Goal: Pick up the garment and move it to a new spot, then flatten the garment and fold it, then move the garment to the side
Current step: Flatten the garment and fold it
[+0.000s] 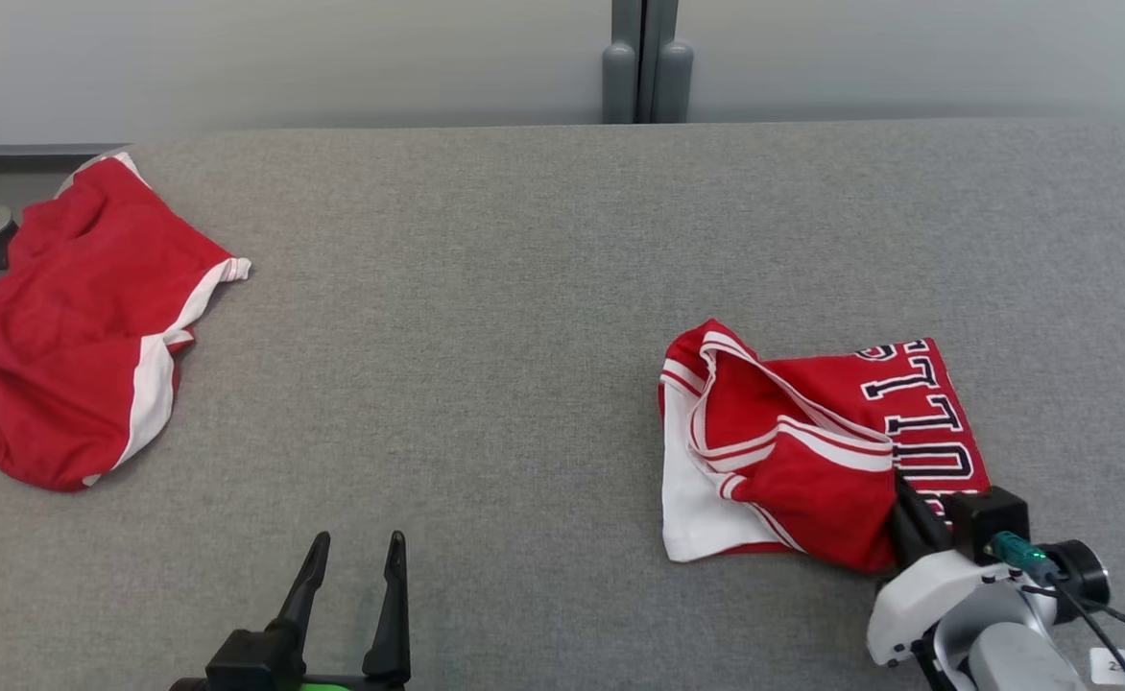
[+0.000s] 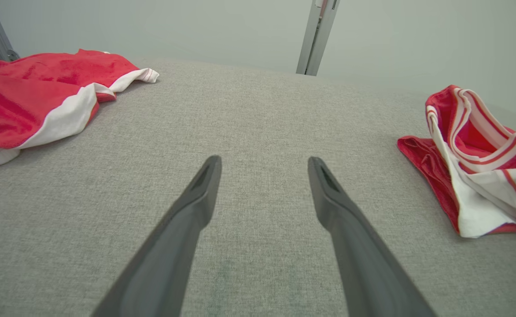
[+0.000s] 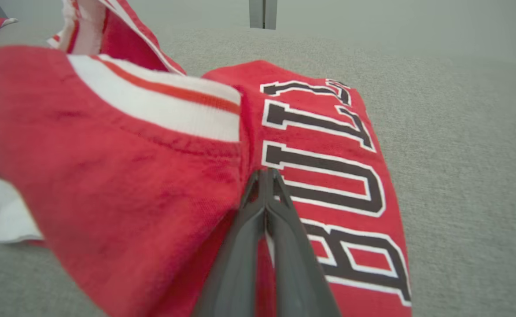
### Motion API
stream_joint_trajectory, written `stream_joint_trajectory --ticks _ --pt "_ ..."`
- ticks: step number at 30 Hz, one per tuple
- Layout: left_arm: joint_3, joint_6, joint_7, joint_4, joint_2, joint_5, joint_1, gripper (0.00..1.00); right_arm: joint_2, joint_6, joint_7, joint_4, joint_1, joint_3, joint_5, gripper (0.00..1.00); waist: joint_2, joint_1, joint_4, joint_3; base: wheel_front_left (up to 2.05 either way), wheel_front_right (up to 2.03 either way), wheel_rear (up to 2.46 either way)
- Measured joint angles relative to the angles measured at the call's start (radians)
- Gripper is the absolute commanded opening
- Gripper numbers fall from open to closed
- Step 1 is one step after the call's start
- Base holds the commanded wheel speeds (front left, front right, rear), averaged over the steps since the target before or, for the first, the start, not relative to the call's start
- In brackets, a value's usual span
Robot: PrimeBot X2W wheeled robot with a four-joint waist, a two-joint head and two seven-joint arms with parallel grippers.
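A red and white garment (image 1: 812,451) with dark block letters lies crumpled on the right of the grey table (image 1: 524,336). My right gripper (image 1: 903,491) comes in from its near right corner. Seen from the right wrist, that right gripper (image 3: 265,174) is shut on the garment (image 3: 152,176), pinching a fold beside the lettering. My left gripper (image 1: 356,542) stands open above bare table at the near left, with nothing between its fingers. The left wrist view shows the left gripper (image 2: 264,163) open too, with the garment (image 2: 478,167) off to its right.
A second red garment (image 1: 83,326) with white trim lies bunched at the table's far left edge, and shows as the second garment (image 2: 42,97) from the left wrist. A grey post (image 1: 644,62) stands behind the table against a pale wall.
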Motion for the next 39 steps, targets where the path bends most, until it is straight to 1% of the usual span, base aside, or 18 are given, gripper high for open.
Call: stream_joint_trajectory --ticks 3,10,17,24,29,33,36,39 --pt "0.001 -0.001 0.000 0.005 0.000 -0.002 -0.001 1.00 0.024 0.000 0.000 0.021 -0.025 0.050 -0.010 0.00 0.0000 0.0001 0.018 0.002 0.00 0.00 0.00" --pt "-0.010 0.006 0.000 0.007 0.000 -0.015 -0.001 1.00 0.055 0.000 0.002 0.086 -0.067 0.171 -0.012 0.00 0.0000 0.0000 0.056 -0.006 0.00 0.00 0.00" --pt "-0.027 0.017 0.000 0.008 0.000 -0.026 -0.001 1.00 0.071 0.000 0.051 0.156 -0.138 0.258 -0.033 0.00 0.0000 0.0000 0.085 -0.021 0.00 0.00 0.00" --pt "-0.038 0.023 0.000 0.012 0.000 -0.036 0.000 1.00 0.089 0.000 0.102 0.193 -0.156 0.333 0.003 0.00 0.0000 0.0000 0.104 -0.039 0.00 0.00 0.00" --pt "-0.041 0.032 0.000 0.010 0.000 -0.043 0.007 1.00 0.086 0.000 0.104 0.171 -0.146 0.411 0.064 0.00 0.0000 0.0000 0.111 -0.060 0.00 0.00 0.00" --pt "-0.038 0.040 0.000 0.010 0.000 -0.043 0.023 1.00 0.055 0.000 0.091 0.121 -0.119 0.455 0.099 0.00 0.0000 0.0000 0.110 -0.080 0.00 0.00 0.00" --pt "-0.038 0.045 0.000 0.009 0.000 -0.043 0.032 1.00 0.036 0.000 0.060 0.058 -0.095 0.445 0.132 0.00 0.0000 0.0000 0.105 -0.097 0.00 0.00 0.00" --pt "-0.039 0.052 0.000 0.005 0.000 -0.046 0.043 1.00 0.005 0.000 0.038 -0.013 -0.071 0.388 0.142 0.00 0.0000 0.0000 0.095 -0.111 0.00 0.00 0.00"
